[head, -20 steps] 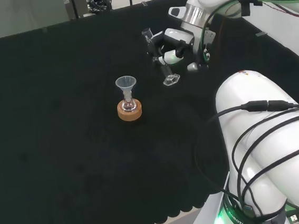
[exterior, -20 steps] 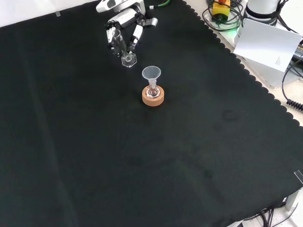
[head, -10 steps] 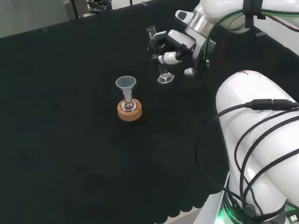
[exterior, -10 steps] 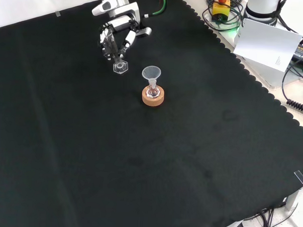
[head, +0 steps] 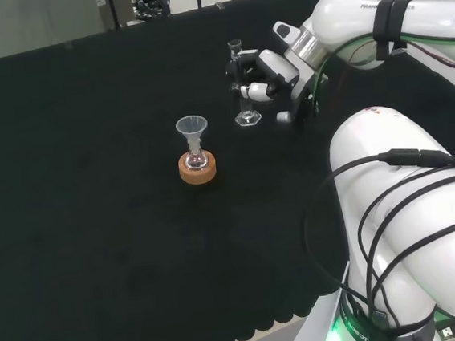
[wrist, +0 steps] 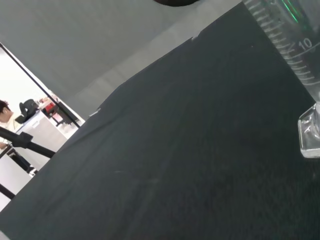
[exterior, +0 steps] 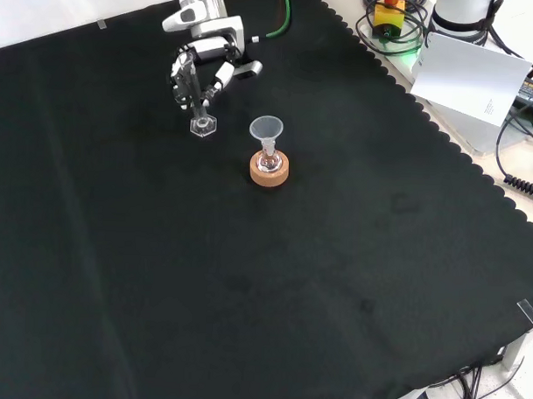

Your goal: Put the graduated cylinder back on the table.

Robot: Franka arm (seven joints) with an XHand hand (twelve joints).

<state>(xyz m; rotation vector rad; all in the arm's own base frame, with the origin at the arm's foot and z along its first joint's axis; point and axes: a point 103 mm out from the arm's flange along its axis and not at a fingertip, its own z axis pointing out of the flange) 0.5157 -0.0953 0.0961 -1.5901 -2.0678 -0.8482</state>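
Hand: the black and white robot hand (head: 263,77) is seen curled around the stem of a slim clear glass graduated cylinder (head: 241,84), gripping it; in the front view the hand (exterior: 204,59) comes in from the top, with the cylinder (exterior: 198,105) below its fingers.

Cylinder: it is held upright, its hexagonal clear foot at or just above the black cloth (head: 92,191); contact with the cloth cannot be told from the head or front view. In the wrist view its printed scale and foot (wrist: 305,95) are shown close against the cloth.

Neighbouring ware: a small clear flask topped by a clear funnel (head: 192,129) is seated in a round cork ring stand (head: 197,170). In the front view the funnel (exterior: 267,129) and cork ring (exterior: 269,170) are placed just right of and below the cylinder, apart from it.

Obstruction: nothing is set between the cylinder and the cloth beneath it; the flask stand is near but not touching.

Arm: the white links of the arm (head: 408,201) are shown at the head view's right.
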